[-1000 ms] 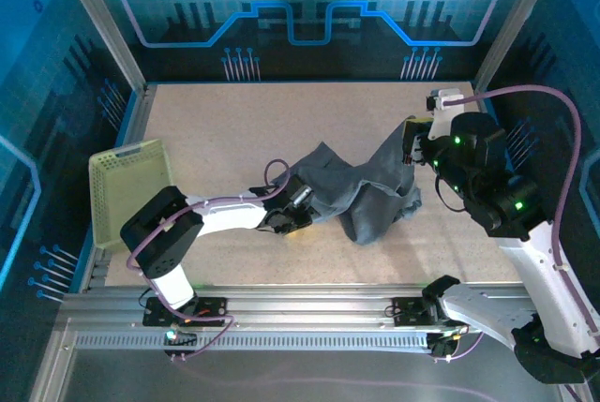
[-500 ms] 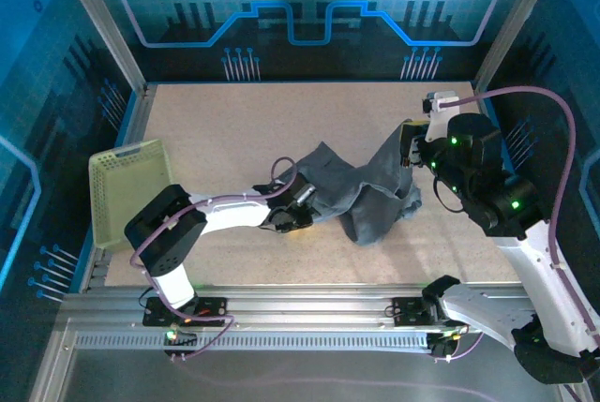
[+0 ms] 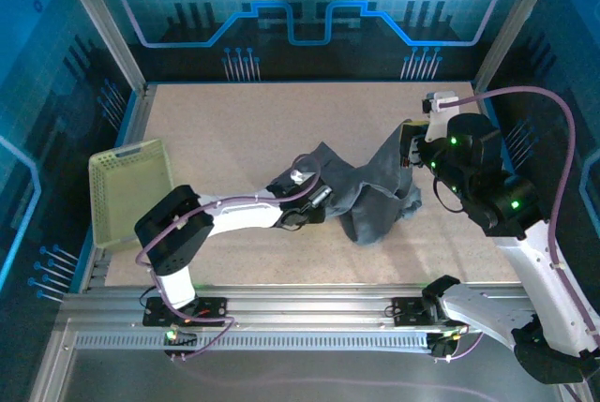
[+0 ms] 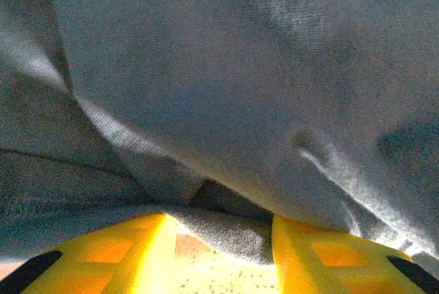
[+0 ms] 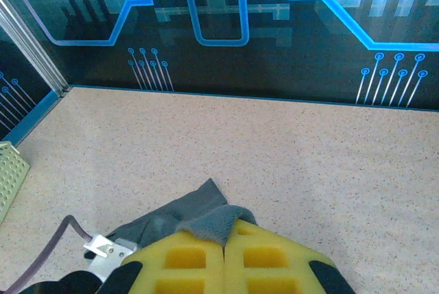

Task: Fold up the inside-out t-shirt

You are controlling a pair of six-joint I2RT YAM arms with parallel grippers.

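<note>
Grey cloth, top view: shirt (image 3: 366,198) is seen crumpled on the table (image 3: 234,130), right of centre, its left part low and its right part rising into a peak. Left gripper (image 3: 314,201) is laid low at the shirt's left edge, touching the cloth; its fingertips are hidden under a fold. Right gripper (image 3: 409,144) is held above the table at the top of the peak, with cloth hanging from it. Basket (image 3: 131,191) is set at the table's left edge, well apart from the shirt. Left wrist view: shirt (image 4: 240,81) is draped close over the lens in heavy folds, with a ribbed band running down at the left. Two yellow fingers (image 4: 103,256) are seen at the bottom, spread apart, with speckled table (image 4: 219,273) showing between them. A fold of cloth lies across their tips, and nothing is seen clamped between them. Right wrist view: yellow fingers (image 5: 185,260) are pressed together, with a corner of the shirt (image 5: 199,213) pinched at their tips and standing up past them. Beyond them, the table (image 5: 274,150) is seen running up to the dark back wall (image 5: 226,6) with its blue lines. Basket corner (image 5: 8,170) is noted at the left edge of this view, well apart from the pinched cloth.
</note>
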